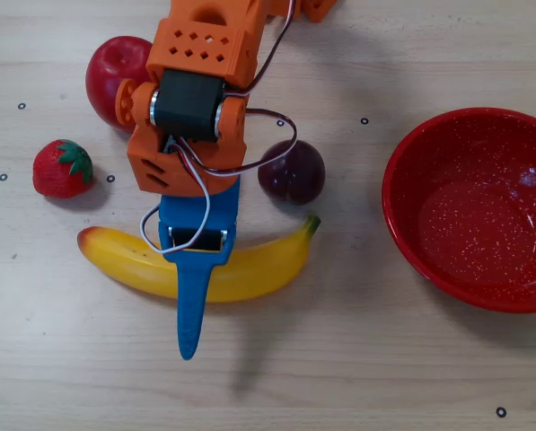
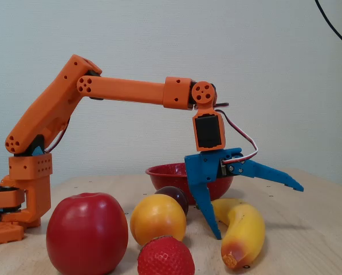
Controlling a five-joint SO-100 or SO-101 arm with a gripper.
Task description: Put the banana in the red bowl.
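The yellow banana (image 1: pixel 268 261) lies on the table, green stem toward the right in the overhead view; in the fixed view the banana (image 2: pixel 245 229) points its reddish end at the camera. My blue gripper (image 1: pixel 192 301) is open wide and straddles its middle. In the fixed view the gripper (image 2: pixel 259 212) has one finger pointing down just left of the banana, tip near the table. The other finger reaches out above the banana to the right. Nothing is held. The red bowl (image 1: pixel 402 224) stands empty at the overhead view's right; the bowl (image 2: pixel 164 173) shows behind the gripper in the fixed view.
A dark plum (image 1: pixel 292 171) sits just above the banana's stem. A red apple (image 1: pixel 110 70) and a strawberry (image 1: pixel 61 168) lie at the upper left. An orange fruit (image 2: pixel 158 219) shows in the fixed view, hidden under the arm from overhead.
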